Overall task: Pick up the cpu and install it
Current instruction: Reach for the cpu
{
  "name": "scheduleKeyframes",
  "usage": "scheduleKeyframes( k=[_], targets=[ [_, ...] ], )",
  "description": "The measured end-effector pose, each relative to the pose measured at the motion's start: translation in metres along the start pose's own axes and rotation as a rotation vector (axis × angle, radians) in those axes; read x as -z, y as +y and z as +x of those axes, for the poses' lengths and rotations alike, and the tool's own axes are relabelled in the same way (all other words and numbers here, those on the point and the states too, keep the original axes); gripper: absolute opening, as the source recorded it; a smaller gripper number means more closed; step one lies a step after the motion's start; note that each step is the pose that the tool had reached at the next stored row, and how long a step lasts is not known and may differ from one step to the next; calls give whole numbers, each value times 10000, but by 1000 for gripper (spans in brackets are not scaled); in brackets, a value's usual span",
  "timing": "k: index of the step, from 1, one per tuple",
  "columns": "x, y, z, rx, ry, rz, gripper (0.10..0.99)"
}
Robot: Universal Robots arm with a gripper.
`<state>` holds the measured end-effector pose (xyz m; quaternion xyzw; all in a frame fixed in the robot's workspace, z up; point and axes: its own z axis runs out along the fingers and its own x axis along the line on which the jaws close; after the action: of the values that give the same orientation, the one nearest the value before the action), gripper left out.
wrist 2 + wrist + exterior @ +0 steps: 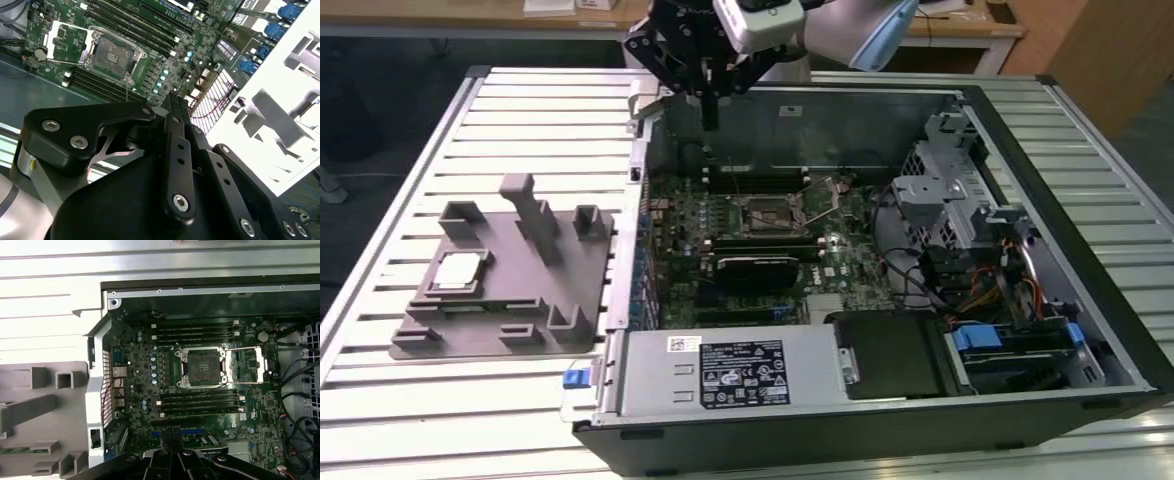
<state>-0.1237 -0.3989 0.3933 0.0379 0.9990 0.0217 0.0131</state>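
Note:
The cpu, a small square chip with a silvery top, lies flat in a pocket of the grey plastic tray at the exterior view's left. Beside the tray, an open computer case holds a green motherboard with its socket uncovered. In both wrist views the socket is bare and its metal frame is swung open beside it. My gripper hangs above the case's far wall, well away from the cpu. Its black fingers are pressed together, shut, with nothing between them.
The case stands on a slatted metal table. Inside it are a power supply at the near side, a drive cage and loose cables at the exterior view's right, and memory slots on both sides of the socket.

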Motion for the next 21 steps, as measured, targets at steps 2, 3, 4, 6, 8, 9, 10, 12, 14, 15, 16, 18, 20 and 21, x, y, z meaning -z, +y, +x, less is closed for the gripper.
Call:
scheduleKeyframes(
  k=[2,3,4,6,8,9,10,12,14,15,16,18,20,21],
  targets=[
    [0,-1,7,0,0,0,106],
    [0,-1,11,1,0,0,106],
    [0,-1,15,0,0,0,106],
    [1,-2,24,1,0,0,106],
    [1,-3,33,0,0,0,106],
    [1,-3,38,1,0,0,106],
    [1,-3,43,1,0,0,106],
    [1,-4,52,0,0,0,106],
    [2,-5,60,1,0,0,106],
    [2,-5,65,1,0,0,106],
    [2,-5,69,1,0,-1,106],
    [2,-6,79,0,0,-1,106],
    [3,-7,89,0,0,0,106],
    [3,-7,94,1,0,0,106]
  ],
)
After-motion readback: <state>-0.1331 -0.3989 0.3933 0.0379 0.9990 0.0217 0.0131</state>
